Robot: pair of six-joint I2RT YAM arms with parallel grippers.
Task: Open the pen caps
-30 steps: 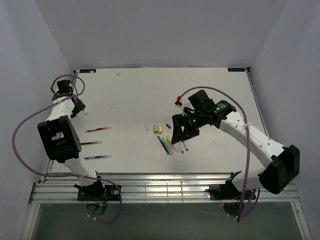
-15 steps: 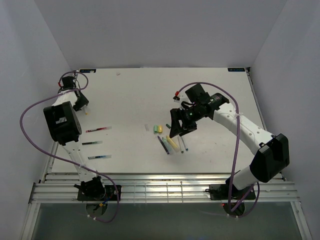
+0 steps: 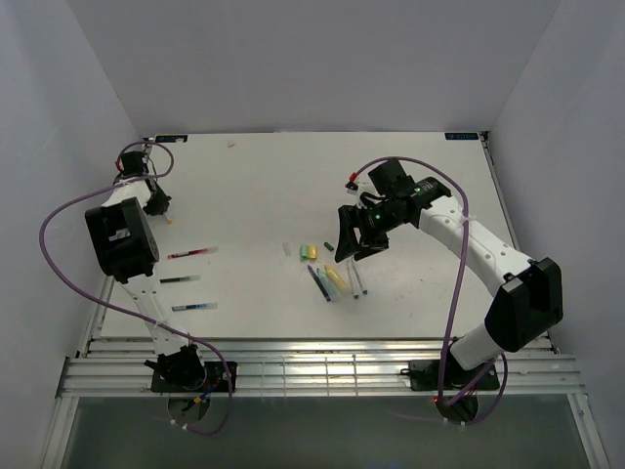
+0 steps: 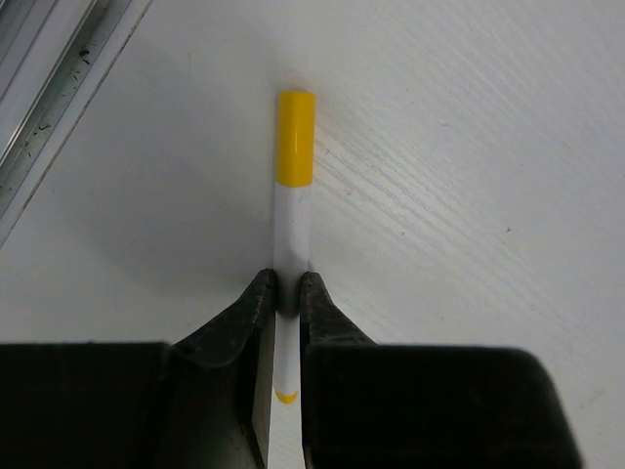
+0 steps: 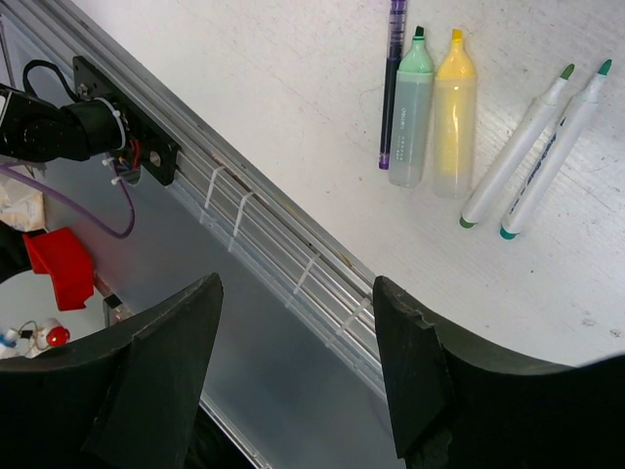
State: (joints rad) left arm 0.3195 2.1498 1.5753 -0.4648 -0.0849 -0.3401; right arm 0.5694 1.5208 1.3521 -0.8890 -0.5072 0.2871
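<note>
White bench, white walls on three sides. Left arm stood at the far-left corner. Right arm hung over centre-right, well apart from it.

Left tool was closed tight across the barrel of a white pen, near its tail. The pen's long axis ran straight out ahead of the tool. Yellow cap sat on the far end, seated on the barrel and clear of the fingers. Could not tell whether the pen rested on the bench or hung just above it. Edge rail ran close along one side.

Right tool was spread wide and held nothing. Below it lay a purple pen, green highlighter, yellow highlighter and two white markers, side by side and uncapped. Loose caps lay just beside that group.

Three thin pens lay near the left arm.

Judgement: the left tool was far nearer the cap. Pulling it would likely need the right tool brought across, in line with the barrel. Nothing looked to stand between.
</note>
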